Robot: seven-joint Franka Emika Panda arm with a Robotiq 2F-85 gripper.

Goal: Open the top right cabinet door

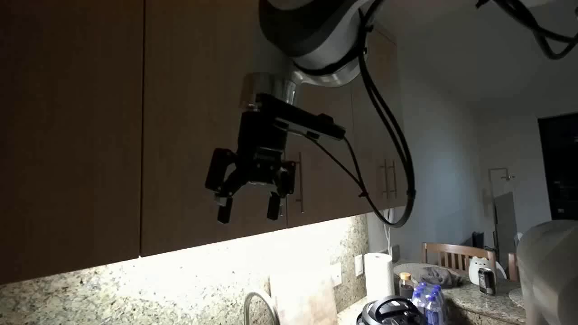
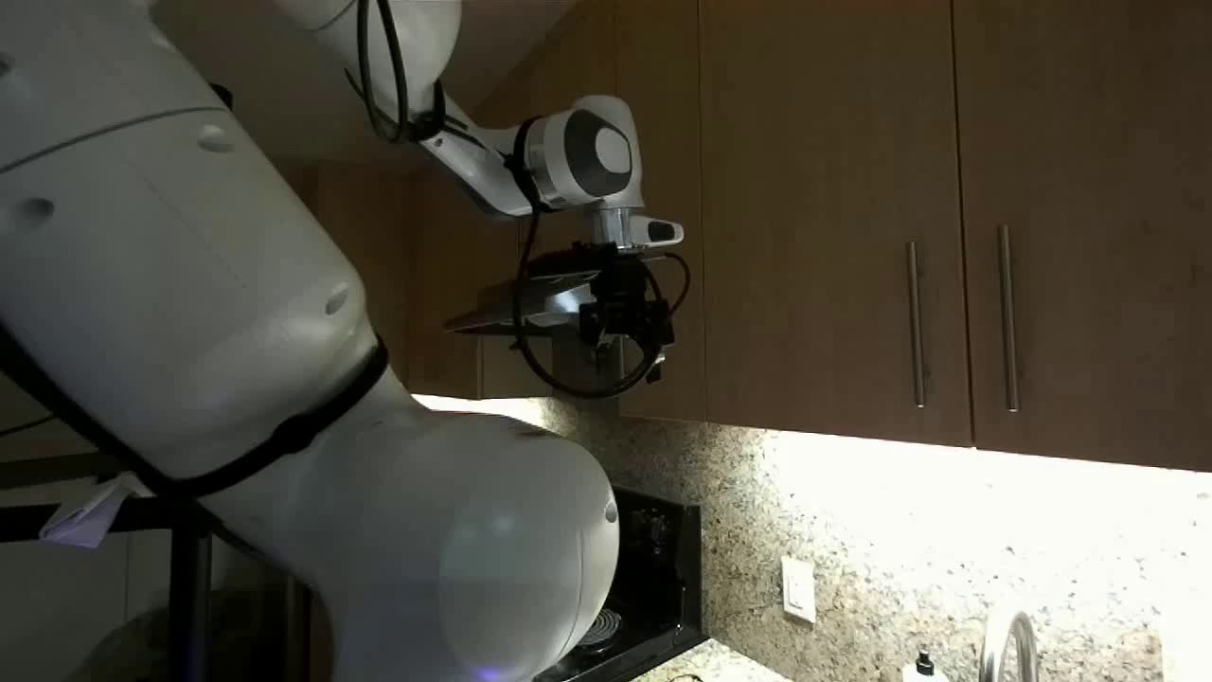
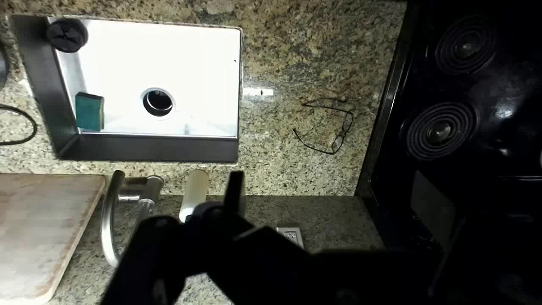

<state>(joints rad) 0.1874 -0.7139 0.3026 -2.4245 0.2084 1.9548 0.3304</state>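
Observation:
The top right cabinet door appears to be the flat brown door [image 1: 329, 189] right of my gripper, also in an exterior view [image 2: 1098, 237]. It is shut. Its slim vertical metal handle [image 1: 300, 183] is near the lower corner and shows fully in an exterior view [image 2: 1007, 317]. The matching shut door [image 2: 824, 208] beside it has its own handle [image 2: 916, 324]. My gripper [image 1: 249, 211] points down with fingers apart and empty, away from both handles. It is dark in an exterior view [image 2: 630, 355]; its fingers [image 3: 332, 190] are dark in the wrist view.
Farther handles [image 1: 390, 178] sit along the cabinet row. A range hood [image 2: 511, 308] shows behind the gripper. Below are the sink [image 3: 148, 148], faucet [image 3: 111, 220], cutting board [image 3: 46, 233], eyeglasses [image 3: 334, 146] and black stove [image 3: 440, 131]. Arm cables [image 1: 397, 135] hang in a loop.

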